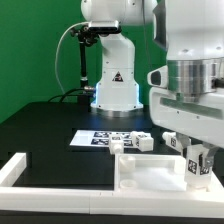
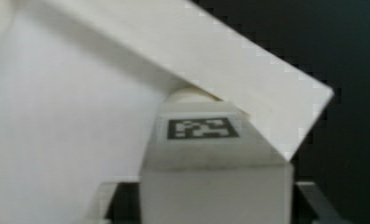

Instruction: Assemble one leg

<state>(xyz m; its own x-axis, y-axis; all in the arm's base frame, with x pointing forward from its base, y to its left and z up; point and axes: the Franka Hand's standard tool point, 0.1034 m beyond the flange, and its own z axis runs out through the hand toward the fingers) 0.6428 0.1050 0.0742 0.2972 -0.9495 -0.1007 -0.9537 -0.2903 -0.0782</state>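
Observation:
My gripper [image 1: 199,150] hangs at the exterior view's right and is shut on a white leg [image 1: 201,166] that carries black marker tags. The leg is held upright over the right end of the white tabletop [image 1: 148,174]. In the wrist view the leg [image 2: 208,150] runs straight out between the dark fingers [image 2: 121,203] of the gripper [image 2: 214,208], a tag on its face. Its rounded tip sits against the tabletop [image 2: 93,100] near a corner. Whether the tip touches the tabletop I cannot tell.
The marker board [image 1: 100,138] lies behind the tabletop. More white tagged parts [image 1: 135,143] lie beside it. A white rail [image 1: 20,170] borders the table at the front left. The robot base [image 1: 113,85] stands at the back.

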